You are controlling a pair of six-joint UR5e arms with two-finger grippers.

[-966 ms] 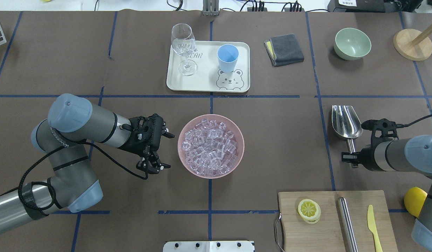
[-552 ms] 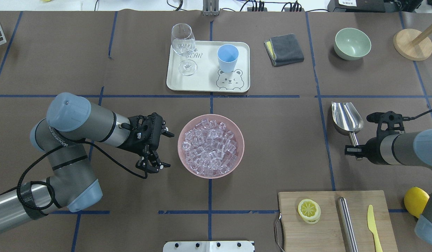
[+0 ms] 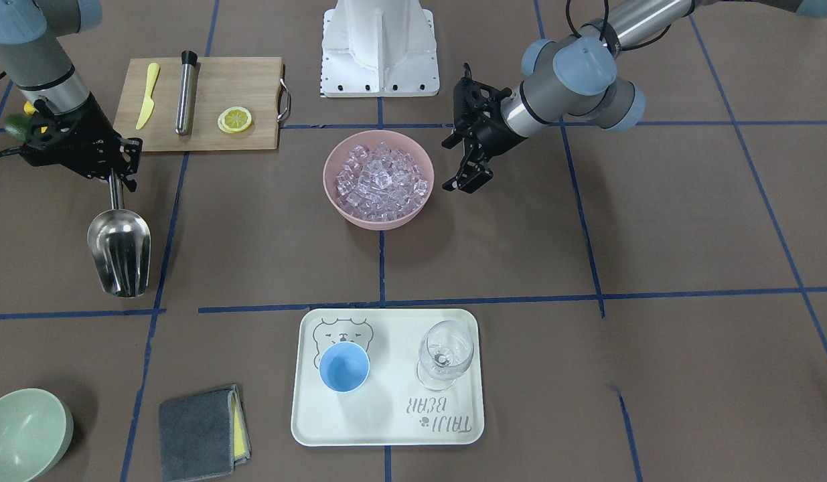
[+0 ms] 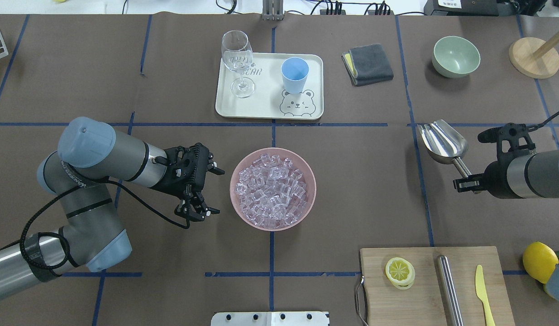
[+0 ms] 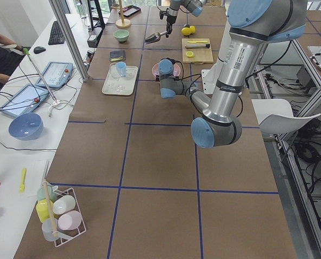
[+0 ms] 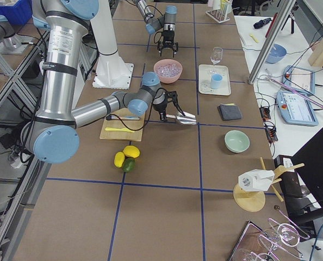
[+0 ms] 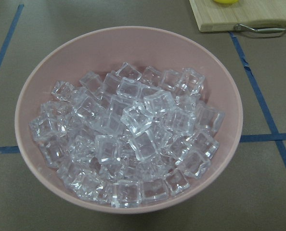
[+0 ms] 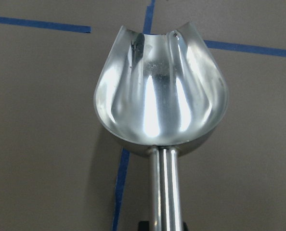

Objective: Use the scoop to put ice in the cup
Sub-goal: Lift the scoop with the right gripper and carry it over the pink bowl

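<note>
The shiny steel scoop (image 4: 442,142) is held by its handle in my right gripper (image 4: 468,182), which is shut on it at the table's right side. Its trough (image 8: 160,96) is empty and hangs over the brown table. The ice (image 4: 271,190) fills a pink bowl (image 4: 306,172) at the table's centre, and the left wrist view looks straight at the ice (image 7: 128,139). My left gripper (image 4: 219,191) stands open just left of the bowl, holding nothing. The light-blue cup (image 4: 295,74) stands upright and empty on a cream tray (image 4: 265,106) at the far centre.
A wine glass (image 4: 237,63) shares the tray. A grey cloth (image 4: 367,63), a green bowl (image 4: 456,56) and a wooden stand (image 4: 534,56) sit far right. A cutting board (image 4: 424,294) near right carries a lemon slice, steel rod and yellow knife.
My right gripper has moved right and away from the robot with the scoop, whose mouth has swung toward the far left. The left arm has only shifted slightly.
</note>
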